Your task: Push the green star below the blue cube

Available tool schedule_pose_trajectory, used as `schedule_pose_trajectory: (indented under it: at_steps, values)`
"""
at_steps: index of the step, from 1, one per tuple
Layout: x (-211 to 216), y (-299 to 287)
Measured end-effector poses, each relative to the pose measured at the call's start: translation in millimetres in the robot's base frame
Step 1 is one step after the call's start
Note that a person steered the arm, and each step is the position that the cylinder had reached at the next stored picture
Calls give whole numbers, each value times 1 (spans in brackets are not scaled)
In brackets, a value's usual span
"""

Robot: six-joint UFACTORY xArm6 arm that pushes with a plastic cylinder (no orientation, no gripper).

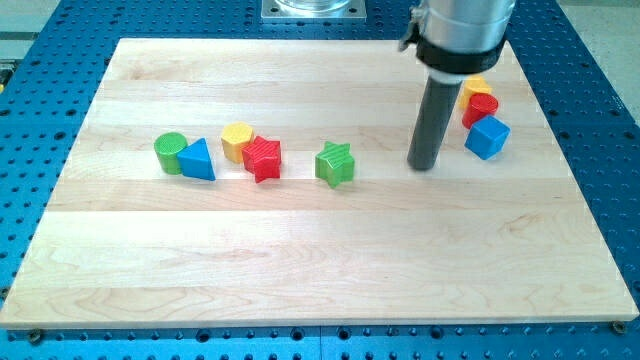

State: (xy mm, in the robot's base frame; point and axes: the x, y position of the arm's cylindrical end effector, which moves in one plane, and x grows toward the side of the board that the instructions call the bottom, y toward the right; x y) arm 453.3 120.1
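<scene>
The green star (335,164) lies near the middle of the wooden board (300,260). The blue cube (487,137) sits at the view's right, well to the right of the star and slightly higher. My tip (423,165) rests on the board between them, closer to the cube, about level with the star and apart from both.
A red cylinder (480,108) and a yellow block (475,88) stand just above the blue cube. At the view's left are a green cylinder (171,152), a blue triangle (198,160), a yellow block (237,142) and a red star (264,158).
</scene>
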Motion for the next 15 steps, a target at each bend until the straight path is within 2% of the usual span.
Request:
schedule_pose_trajectory:
  at_steps: [1, 4, 5, 7, 8, 9, 10, 11, 12, 13, 15]
  values:
    - [52, -1]
    - [45, -159]
    - [40, -160]
    - [-49, -84]
    - [-80, -56]
    - [-85, -54]
    - [-66, -54]
    - [7, -55]
    - [42, -42]
    - [42, -46]
    - [50, -124]
